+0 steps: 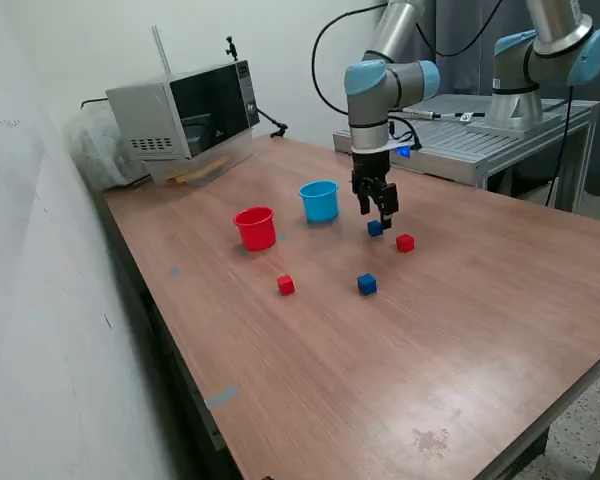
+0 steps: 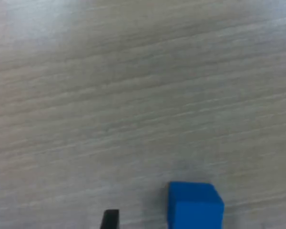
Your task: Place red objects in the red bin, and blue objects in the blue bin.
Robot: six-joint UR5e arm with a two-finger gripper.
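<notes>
My gripper (image 1: 378,216) hangs just above a dark-blue cube (image 1: 375,229) on the wooden table, jaws open. In the wrist view that cube (image 2: 195,204) lies on the table between the two fingertips (image 2: 110,218), apart from both. A red cube (image 1: 405,243) lies just to the exterior view's right of it. A second blue cube (image 1: 367,285) and a second red cube (image 1: 286,285) lie nearer the front. The light-blue cup (image 1: 320,201) stands upright close to the gripper on the exterior view's left. The red cup (image 1: 256,227) stands further left.
A microwave (image 1: 185,115) sits at the table's back left corner by the wall. A second robot arm (image 1: 540,60) stands on a metal bench (image 1: 480,140) behind the table at the right. A stain (image 1: 430,438) marks the table near its front edge.
</notes>
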